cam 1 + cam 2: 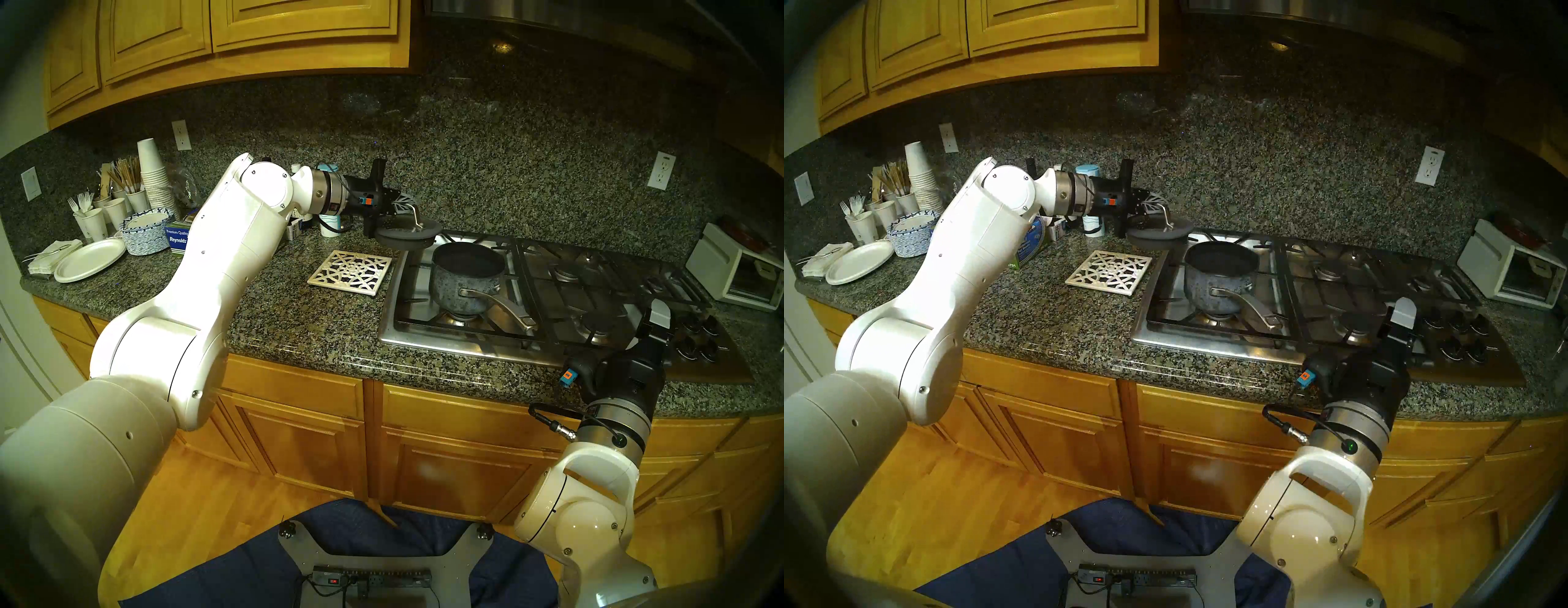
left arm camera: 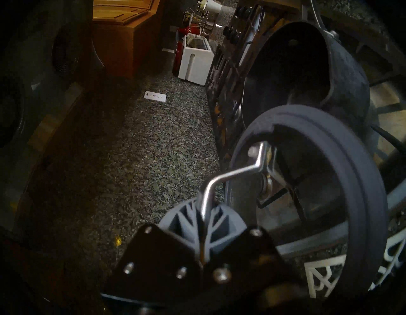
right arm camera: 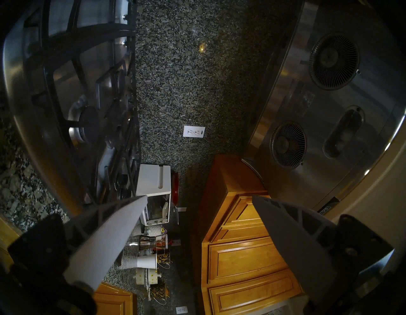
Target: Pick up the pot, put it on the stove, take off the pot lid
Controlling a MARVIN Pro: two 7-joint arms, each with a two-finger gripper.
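The dark-grey mottled pot (image 1: 464, 280) (image 1: 1216, 276) stands uncovered on the front left burner of the stove (image 1: 424, 335) (image 1: 1166, 335), its long silver handle pointing toward the front right. My left gripper (image 1: 405, 208) (image 1: 1152, 204) is shut on the silver loop handle of the pot lid (image 1: 407, 237) (image 1: 1157, 234). The lid hangs in the air just behind and left of the pot, over the stove's left edge. In the left wrist view the lid's rim (image 2: 340, 154) fills the lower right, with the pot (image 2: 342, 72) beyond it. My right gripper (image 1: 655, 316) (image 3: 200, 198) stands open and empty over the stove's front right.
A white lattice trivet (image 1: 354, 271) (image 1: 1110, 271) lies on the granite counter left of the stove. Paper plates, cups and cutlery (image 1: 127, 212) crowd the far left. A white toaster oven (image 1: 734, 271) (image 3: 154, 193) sits at the right end. Black knobs (image 1: 695, 339) line the stove's right front.
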